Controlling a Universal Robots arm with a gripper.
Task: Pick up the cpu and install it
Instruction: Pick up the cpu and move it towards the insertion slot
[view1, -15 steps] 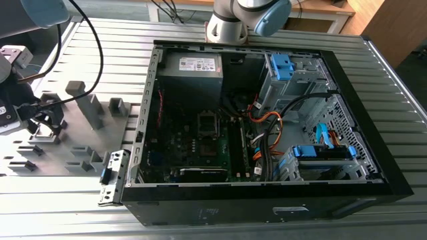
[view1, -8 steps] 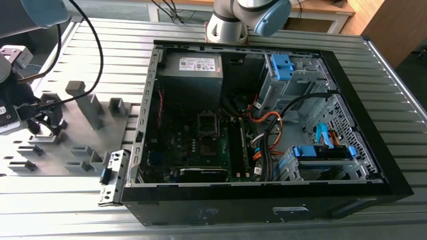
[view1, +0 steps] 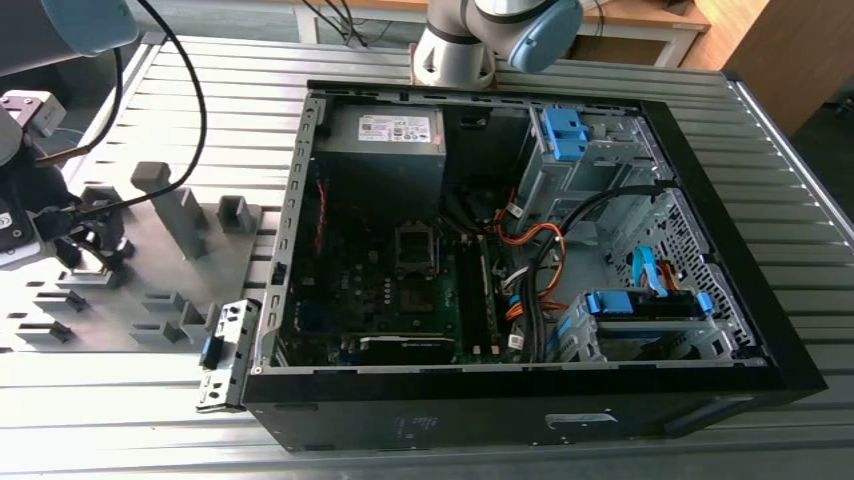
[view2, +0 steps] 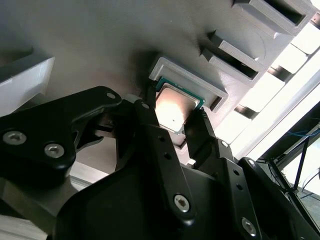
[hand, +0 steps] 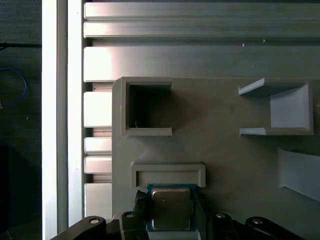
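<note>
CPU (hand: 171, 207) seated flat in grey fixture pocket (hand: 167, 171), dead centre between gripper (view2: 175, 115) jaws; jaws closed on it, one flanking each side, already clamped.

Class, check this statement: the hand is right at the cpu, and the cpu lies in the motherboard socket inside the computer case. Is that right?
Not quite: the resting place is wrong. The hand is right at the cpu, but the cpu lies in a recess of the grey fixture plate, as the first wrist view shows.
</note>
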